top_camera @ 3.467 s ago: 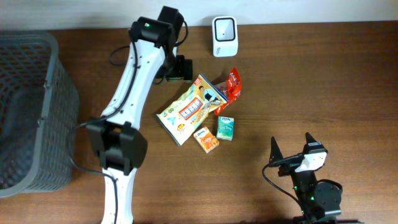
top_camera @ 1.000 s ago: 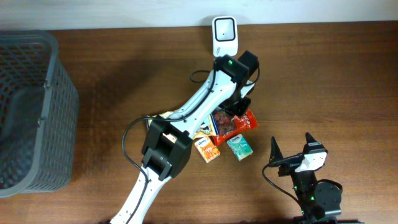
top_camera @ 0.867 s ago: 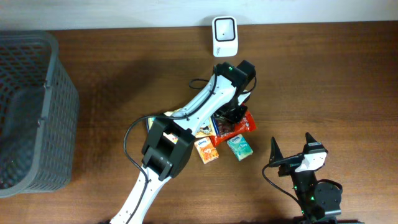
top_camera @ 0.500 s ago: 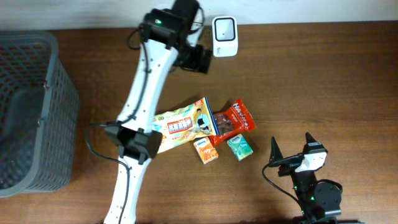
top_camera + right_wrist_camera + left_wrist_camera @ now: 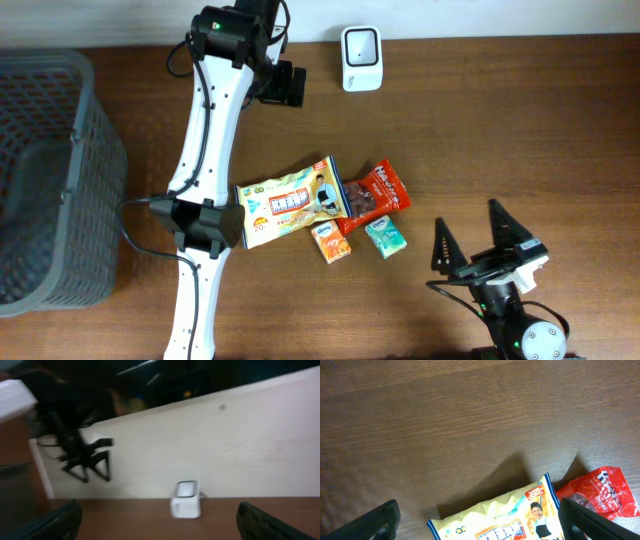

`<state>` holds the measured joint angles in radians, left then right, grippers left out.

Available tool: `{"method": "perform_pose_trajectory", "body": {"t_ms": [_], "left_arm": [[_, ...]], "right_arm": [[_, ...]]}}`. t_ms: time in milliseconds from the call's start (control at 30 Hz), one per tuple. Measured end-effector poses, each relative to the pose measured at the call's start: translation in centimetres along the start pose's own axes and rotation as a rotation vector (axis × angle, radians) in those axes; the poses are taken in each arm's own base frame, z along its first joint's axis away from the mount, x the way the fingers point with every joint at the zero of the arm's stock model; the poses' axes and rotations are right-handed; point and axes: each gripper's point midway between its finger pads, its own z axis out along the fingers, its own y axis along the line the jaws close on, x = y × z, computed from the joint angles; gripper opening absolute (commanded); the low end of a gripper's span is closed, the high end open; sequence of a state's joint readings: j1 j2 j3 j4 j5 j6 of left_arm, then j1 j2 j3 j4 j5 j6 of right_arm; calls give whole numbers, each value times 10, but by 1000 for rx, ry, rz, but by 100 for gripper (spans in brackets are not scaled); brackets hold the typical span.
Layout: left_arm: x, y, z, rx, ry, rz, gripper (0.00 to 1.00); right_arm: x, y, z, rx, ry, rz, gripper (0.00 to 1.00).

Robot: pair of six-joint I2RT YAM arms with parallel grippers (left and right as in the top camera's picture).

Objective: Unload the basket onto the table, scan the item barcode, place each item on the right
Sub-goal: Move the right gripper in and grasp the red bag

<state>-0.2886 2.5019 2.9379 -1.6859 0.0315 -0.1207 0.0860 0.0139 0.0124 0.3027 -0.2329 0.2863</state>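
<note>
Several items lie in a cluster mid-table: a yellow snack bag (image 5: 290, 200), a red bag (image 5: 375, 194), a small orange box (image 5: 331, 244) and a teal packet (image 5: 385, 236). The white barcode scanner (image 5: 360, 58) stands at the back edge. My left gripper (image 5: 285, 85) hovers high at the back, left of the scanner, open and empty. Its wrist view looks down on the yellow snack bag (image 5: 505, 520) and the red bag (image 5: 600, 492), far below its fingers (image 5: 375, 522). My right gripper (image 5: 488, 250) is raised, open, at the front right, facing the scanner (image 5: 186, 499).
A grey mesh basket (image 5: 50, 170) stands at the table's left edge. The left arm's white links (image 5: 205, 150) stretch from the front up over the table's left middle. A pale wall runs behind the scanner.
My left gripper opened over the items, rose to the back by the scanner, then swung left. The red bag stays right of the yellow bag. My right gripper has shifted and tilted slightly.
</note>
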Motion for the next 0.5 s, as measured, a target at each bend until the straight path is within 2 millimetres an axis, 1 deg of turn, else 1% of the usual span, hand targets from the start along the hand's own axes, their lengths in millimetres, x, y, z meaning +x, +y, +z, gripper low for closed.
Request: {"method": "perform_pose_trajectory", "body": {"t_ms": [33, 100, 133, 167, 200, 233, 300, 333, 367, 433, 467, 500], "left_arm": [[0, 0, 0, -2, 1, 0, 99], [0, 1, 0, -5, 0, 0, 99], [0, 1, 0, -6, 0, 0, 99], [0, 1, 0, -6, 0, 0, 99], [0, 1, 0, -6, 0, 0, 99], [0, 1, 0, -6, -2, 0, 99], [1, 1, 0, -6, 2, 0, 99], [0, 1, 0, -7, 1, 0, 99], [0, 1, 0, -7, -2, 0, 99], [1, 1, 0, -7, 3, 0, 99], [1, 1, 0, -7, 3, 0, 99], [1, 2, 0, -8, 4, 0, 99]], "right_arm": [[-9, 9, 0, -47, -34, 13, 98], [-33, 22, -3, -108, -128, 19, 98], [-51, 30, -7, -147, -201, 15, 98], [-59, 32, -9, -156, -229, 20, 98], [-63, 30, -8, -132, -223, 31, 98], [-73, 29, -7, -111, -226, 33, 98], [-105, 30, 1, -46, -165, -13, 98], [-104, 28, 7, -17, -85, -20, 98], [-103, 24, 19, 13, 22, -16, 98], [-94, 22, 48, 38, 276, 19, 98], [-93, 22, 65, 27, 346, 25, 98], [-88, 25, 76, 9, 455, 45, 98]]}}
